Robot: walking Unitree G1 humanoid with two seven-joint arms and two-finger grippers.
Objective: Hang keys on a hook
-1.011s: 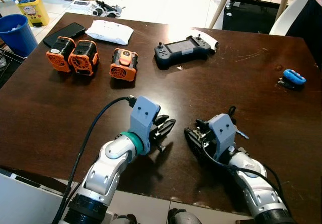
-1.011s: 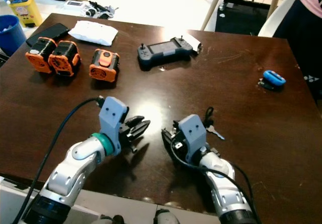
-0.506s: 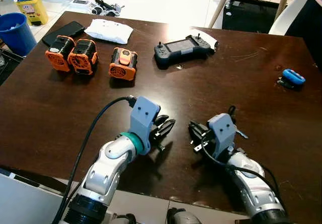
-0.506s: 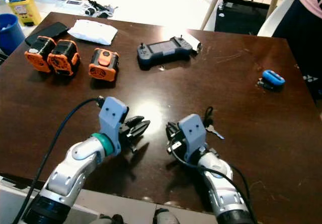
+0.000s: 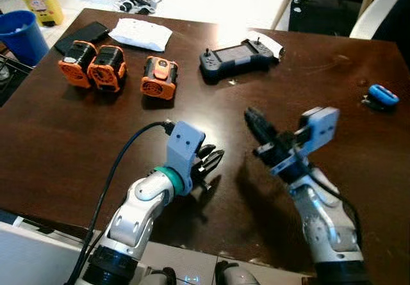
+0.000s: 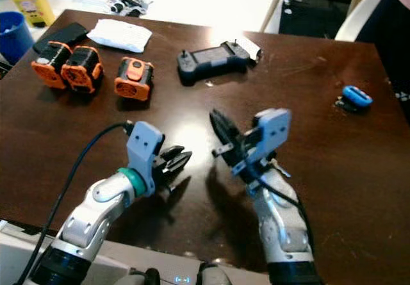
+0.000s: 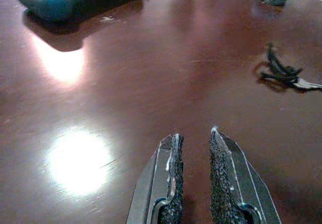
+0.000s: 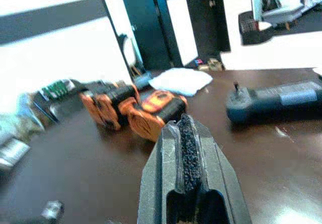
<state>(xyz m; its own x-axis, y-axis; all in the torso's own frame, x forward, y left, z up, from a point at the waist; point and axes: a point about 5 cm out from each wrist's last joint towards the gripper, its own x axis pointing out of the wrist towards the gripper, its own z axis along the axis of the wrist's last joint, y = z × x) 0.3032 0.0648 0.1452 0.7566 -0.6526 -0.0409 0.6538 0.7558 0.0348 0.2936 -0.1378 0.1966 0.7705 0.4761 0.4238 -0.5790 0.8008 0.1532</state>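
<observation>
Keys (image 7: 284,74) lay ungrasped on the table (image 5: 77,138); right gripper (image 6: 221,131) was raised, closed, empty, left gripper (image 7: 196,148) slightly parted, empty; a grasp was needed next.

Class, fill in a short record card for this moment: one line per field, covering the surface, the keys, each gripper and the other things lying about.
surface: dark brown table
keys: lying flat on the table with a black cord, beside the right arm
left gripper: low over the table, fingers slightly apart, holding nothing
right gripper: raised off the table, fingers shut, empty
other things: three orange batteries, dark controller, white pouch, blue object
hook: cannot see one
</observation>
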